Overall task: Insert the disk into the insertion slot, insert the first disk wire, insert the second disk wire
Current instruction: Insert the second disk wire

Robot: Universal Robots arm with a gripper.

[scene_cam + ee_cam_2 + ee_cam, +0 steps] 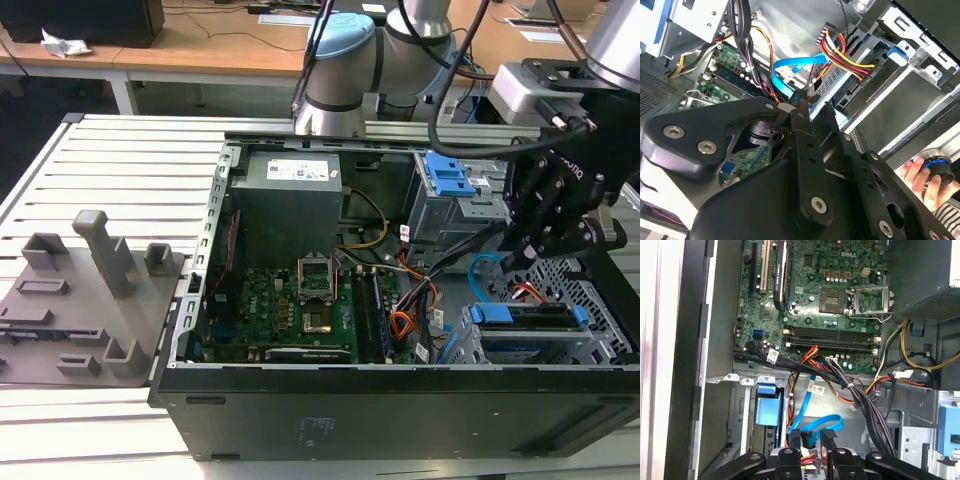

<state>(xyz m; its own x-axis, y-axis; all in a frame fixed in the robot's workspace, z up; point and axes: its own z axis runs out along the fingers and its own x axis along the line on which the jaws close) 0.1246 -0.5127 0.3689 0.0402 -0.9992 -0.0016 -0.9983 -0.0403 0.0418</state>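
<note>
The black end effector [811, 447] hangs inside the open computer case, fingertips part open by the thin flat light-blue cable [812, 430] near its plug. Just beside it, the blue-framed disk [525, 316] sits in the silver perforated drive cage [590, 300].

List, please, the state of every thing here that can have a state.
computer case: side open, lying flat.
processor socket: empty.
disk: seated in the insertion slot.
second disk wire: looped, running down to the claw.
first disk wire: reaches the disk's rear; plugged or not, cannot tell.
claw: low behind the disk, at the wires.
</note>
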